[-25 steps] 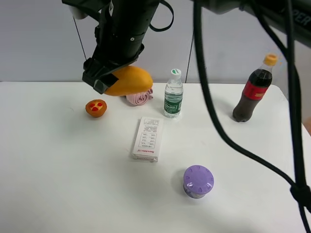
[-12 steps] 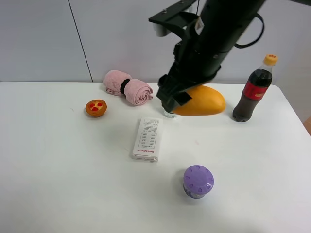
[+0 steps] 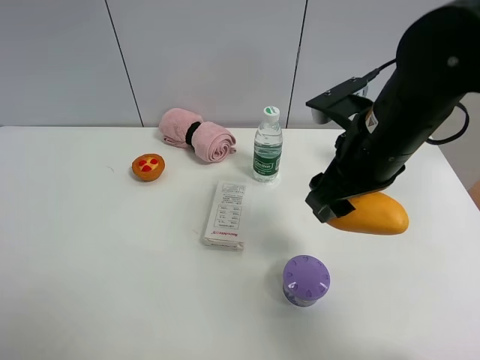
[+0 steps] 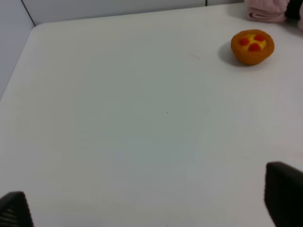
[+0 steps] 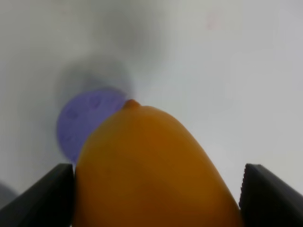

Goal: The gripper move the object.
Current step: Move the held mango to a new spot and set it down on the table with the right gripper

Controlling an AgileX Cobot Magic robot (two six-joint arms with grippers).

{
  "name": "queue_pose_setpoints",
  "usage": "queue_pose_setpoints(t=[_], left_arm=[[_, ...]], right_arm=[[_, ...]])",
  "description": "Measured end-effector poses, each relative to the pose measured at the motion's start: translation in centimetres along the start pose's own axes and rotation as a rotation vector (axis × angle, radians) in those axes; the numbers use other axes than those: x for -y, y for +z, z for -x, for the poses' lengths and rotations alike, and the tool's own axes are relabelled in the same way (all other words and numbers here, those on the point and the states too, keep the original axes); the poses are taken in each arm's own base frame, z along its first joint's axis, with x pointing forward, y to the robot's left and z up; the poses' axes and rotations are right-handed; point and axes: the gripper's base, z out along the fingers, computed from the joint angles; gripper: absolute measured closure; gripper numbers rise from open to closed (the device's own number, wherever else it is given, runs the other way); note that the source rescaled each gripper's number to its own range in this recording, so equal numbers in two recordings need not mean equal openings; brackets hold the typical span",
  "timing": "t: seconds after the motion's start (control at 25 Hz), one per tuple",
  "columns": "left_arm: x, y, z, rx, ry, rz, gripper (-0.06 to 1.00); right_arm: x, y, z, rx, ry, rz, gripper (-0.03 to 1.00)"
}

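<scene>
My right gripper point(image 3: 339, 201) is shut on the yellow-orange mango point(image 3: 373, 214) and holds it well above the right side of the table, right of the white box point(image 3: 227, 214). In the right wrist view the mango point(image 5: 151, 165) fills the space between the two black fingers point(image 5: 47, 196) of the right gripper point(image 5: 158, 198). My left gripper point(image 4: 149, 203) is open and empty over the table's left part. Only its fingertips point(image 4: 284, 194) show, and it is out of the exterior view.
A purple round lid point(image 3: 306, 280) lies in front of the mango and shows blurred in the right wrist view point(image 5: 83, 125). A water bottle point(image 3: 267, 146), a pink rolled towel point(image 3: 197, 135) and a small orange tart point(image 3: 148, 166) stand at the back. The tart also shows in the left wrist view point(image 4: 252, 46).
My right gripper has carried the mango from the back left, past the water bottle, to the right side of the table and lower. The other things have not moved.
</scene>
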Motion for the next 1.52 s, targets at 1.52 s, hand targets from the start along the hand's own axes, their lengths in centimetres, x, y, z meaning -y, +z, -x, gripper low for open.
queue_pose_setpoints(t=[1.52], left_arm=[[0.0, 0.0, 0.0, 0.0, 0.0, 0.0, -0.06]], right_arm=[[5.3, 17.7, 0.5, 0.373, 0.082, -0.075, 0.97]])
